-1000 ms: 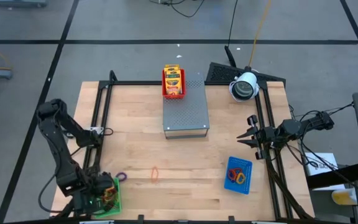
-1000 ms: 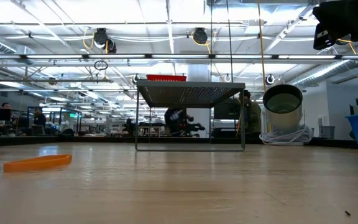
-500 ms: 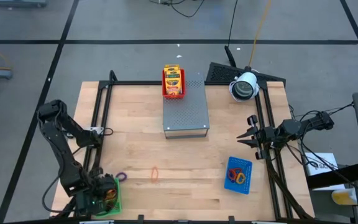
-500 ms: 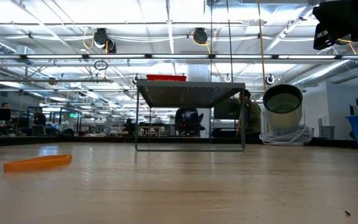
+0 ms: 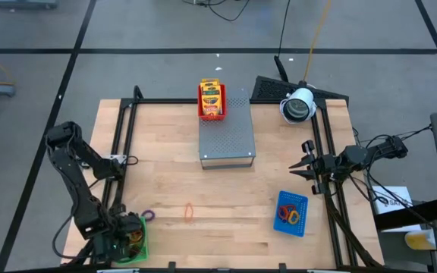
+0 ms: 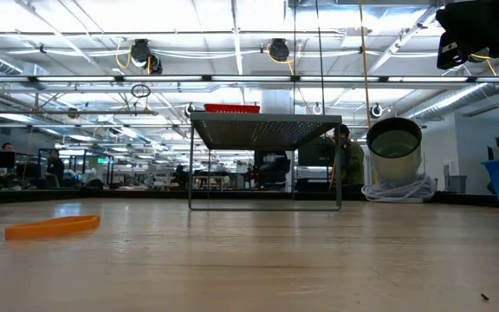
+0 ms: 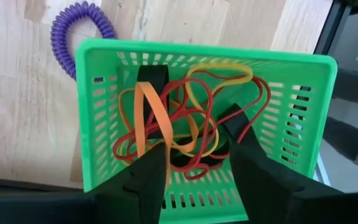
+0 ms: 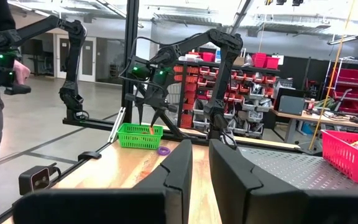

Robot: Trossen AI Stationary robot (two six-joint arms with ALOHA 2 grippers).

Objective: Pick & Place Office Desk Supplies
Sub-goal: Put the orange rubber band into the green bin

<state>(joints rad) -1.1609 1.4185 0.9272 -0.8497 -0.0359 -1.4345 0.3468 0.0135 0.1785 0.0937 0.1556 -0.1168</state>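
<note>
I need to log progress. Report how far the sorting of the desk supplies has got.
Done: rubber bands lie tangled in the green tray, coil loops in the blue tray, and crayon packets in the red tray. In hand: nothing; the left end effector stands open over the green tray, an orange band draped by one finger. Left: the orange band and purple coil on the table. The right end effector waits at the table's right edge.

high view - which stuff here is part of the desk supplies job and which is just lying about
Part of the job:
- orange rubber band loose on the table
- purple coil loop beside the green tray
- rubber bands in that tray
- crayon packets in the red tray

Lying about:
- grey perforated stand
- white hollow cylinder
</note>
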